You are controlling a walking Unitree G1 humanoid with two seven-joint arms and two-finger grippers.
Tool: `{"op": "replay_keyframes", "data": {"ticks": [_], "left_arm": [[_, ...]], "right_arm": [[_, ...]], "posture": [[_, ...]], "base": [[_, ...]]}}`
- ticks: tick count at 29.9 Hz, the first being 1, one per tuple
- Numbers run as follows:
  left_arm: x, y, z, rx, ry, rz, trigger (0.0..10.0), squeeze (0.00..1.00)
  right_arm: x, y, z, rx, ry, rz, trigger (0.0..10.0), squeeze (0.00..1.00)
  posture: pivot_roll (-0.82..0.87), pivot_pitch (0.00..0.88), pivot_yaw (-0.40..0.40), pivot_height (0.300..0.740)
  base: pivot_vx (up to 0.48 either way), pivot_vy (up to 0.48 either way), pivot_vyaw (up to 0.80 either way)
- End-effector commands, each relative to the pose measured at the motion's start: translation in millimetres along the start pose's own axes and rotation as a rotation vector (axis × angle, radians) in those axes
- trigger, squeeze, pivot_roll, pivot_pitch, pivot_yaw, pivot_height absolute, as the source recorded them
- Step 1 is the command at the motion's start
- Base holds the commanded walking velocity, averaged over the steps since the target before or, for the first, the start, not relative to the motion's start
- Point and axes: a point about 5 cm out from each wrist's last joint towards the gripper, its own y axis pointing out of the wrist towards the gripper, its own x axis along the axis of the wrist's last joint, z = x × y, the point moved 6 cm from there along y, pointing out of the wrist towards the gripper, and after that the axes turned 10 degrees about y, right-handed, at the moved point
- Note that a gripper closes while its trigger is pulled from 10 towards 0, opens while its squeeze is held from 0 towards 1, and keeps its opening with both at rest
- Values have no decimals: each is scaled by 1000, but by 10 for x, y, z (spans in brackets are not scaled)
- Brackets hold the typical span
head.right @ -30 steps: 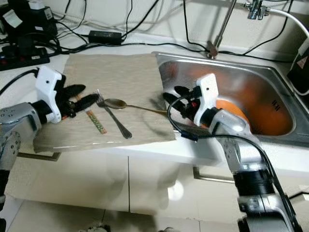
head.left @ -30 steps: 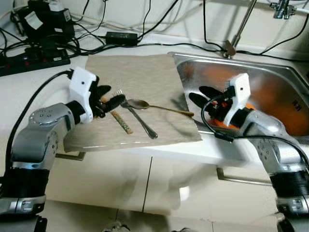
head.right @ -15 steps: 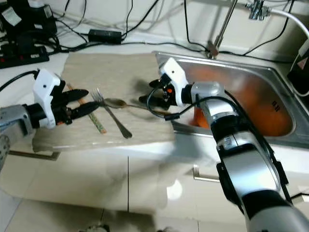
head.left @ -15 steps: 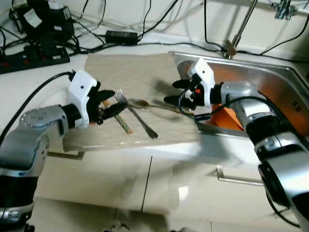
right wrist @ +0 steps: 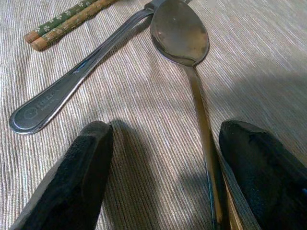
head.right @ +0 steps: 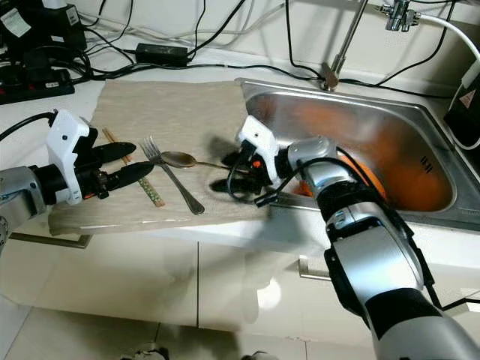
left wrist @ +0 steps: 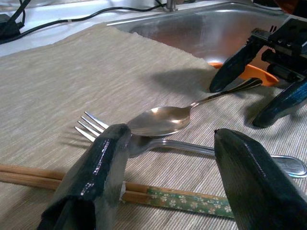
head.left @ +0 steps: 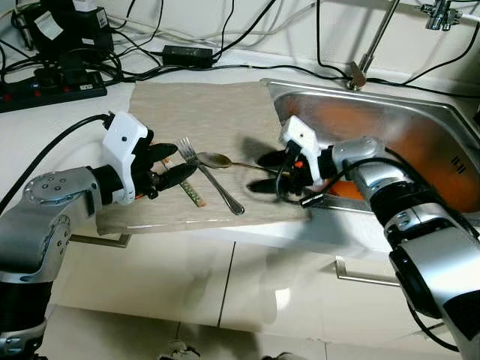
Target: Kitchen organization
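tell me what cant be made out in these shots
- Orange item in the sink: partly behind the right arm in the eye views; what it is stays unclear.
- Spoon handle end: cut off by the right wrist view's edge, beside the right gripper.
- Chopsticks: partly behind the left gripper fingers.

Black power strip (head.left: 52, 84) and adapter (head.left: 189, 57) behind mat.

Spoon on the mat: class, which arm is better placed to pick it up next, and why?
Probably the right. The right end effector is open over the spoon handle, one finger either side. The left end effector, also open, sits over the chopsticks near the fork tines.
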Motion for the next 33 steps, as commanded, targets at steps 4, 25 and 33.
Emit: {"op": "replay_keyframes", "data": {"ticks": [4,25,33], "left_arm": [[58,33,-68,-23,9,-14,10000,0],[-32,-5,-243,-127,-4,27,10000,0],[37,-21,-353,-196,14,-5,10000,0]], "right_arm": [[-152,-17,-2,9,20,85,0,0],[-126,-49,-53,-20,-3,82,0,0],[-97,-62,-63,-24,6,58,0,0]], "posture": [[101,32,-103,740],[103,20,-103,740],[100,18,-98,740]], "base": [[0,0,0],[0,0,0],[0,0,0]]}}
